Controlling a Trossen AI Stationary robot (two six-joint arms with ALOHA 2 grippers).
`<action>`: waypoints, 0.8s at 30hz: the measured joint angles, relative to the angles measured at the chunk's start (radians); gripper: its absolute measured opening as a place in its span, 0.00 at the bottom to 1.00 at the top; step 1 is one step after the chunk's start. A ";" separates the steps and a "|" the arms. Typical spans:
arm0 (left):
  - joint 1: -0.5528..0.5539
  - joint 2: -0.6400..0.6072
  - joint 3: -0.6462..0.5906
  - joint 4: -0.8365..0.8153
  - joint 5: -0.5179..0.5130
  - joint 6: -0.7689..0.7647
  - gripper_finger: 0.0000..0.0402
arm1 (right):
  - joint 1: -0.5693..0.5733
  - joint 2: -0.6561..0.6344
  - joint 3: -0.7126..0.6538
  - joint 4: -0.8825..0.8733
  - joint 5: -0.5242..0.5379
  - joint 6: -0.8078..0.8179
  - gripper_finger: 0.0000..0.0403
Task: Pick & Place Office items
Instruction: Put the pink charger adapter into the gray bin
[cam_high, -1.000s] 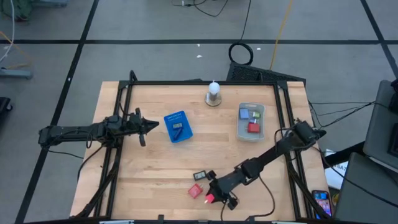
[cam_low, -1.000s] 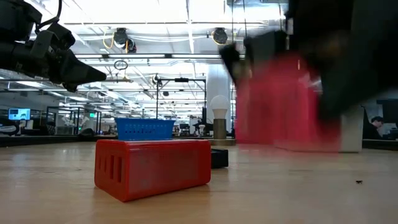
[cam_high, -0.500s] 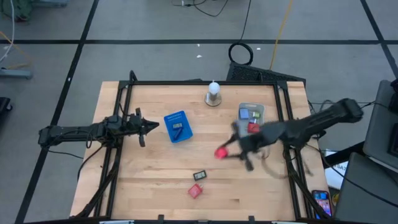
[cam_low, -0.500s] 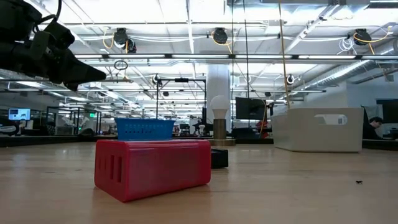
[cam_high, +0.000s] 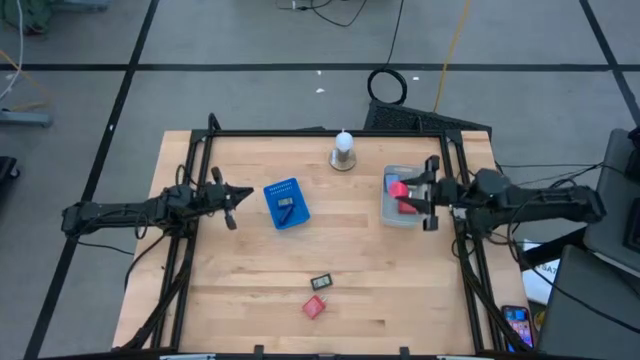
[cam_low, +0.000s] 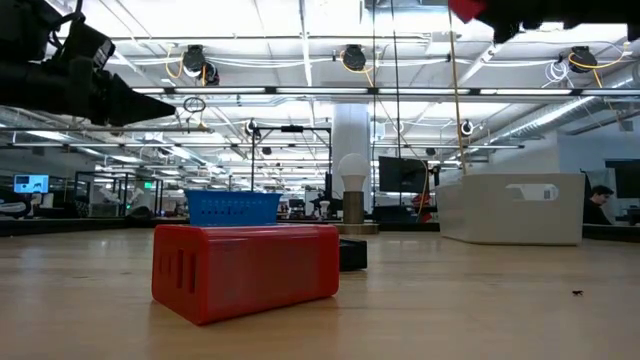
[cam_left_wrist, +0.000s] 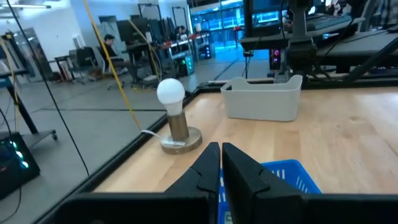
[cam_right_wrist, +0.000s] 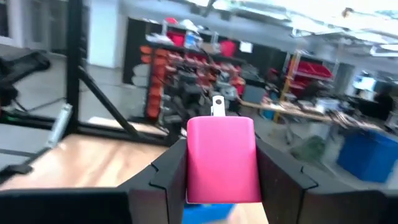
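My right gripper is shut on a pink-red piece above the grey tray at the table's right side; it also shows at the top of the low view. The tray holds other small pieces, partly hidden by the gripper. A red block and a dark grey piece lie flat on the table near its near edge; the low view shows the red block close up. My left gripper is shut and holds nothing, hovering left of the blue basket. My right gripper pinches the pink-red piece between its two fingers, one on each side face. The fingers come roughly level from the table's right side. The piece is lifted clear over the tray, a small metal tab sticking out of its far end.
A white bulb on a round base stands near the far edge. The blue basket holds a small dark item. A black frame rims the table. Bare wood lies between the basket and the tray and along the near edge.
My right gripper has carried the pink-red piece from the table's near edge, up and across toward the far right, to above the grey tray, staying shut on it. The red block and the dark grey piece have stayed where they were.
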 joint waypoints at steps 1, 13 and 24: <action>0.000 0.000 0.000 0.002 0.000 0.003 0.05 | -0.011 -0.008 -0.006 -0.010 0.014 0.001 0.35; 0.000 0.000 0.000 -0.018 0.001 0.016 0.05 | -0.033 -0.055 -0.261 0.213 0.067 -0.043 0.35; 0.000 0.000 0.000 -0.020 0.003 0.036 0.05 | -0.034 -0.122 -0.479 0.456 0.092 -0.017 0.35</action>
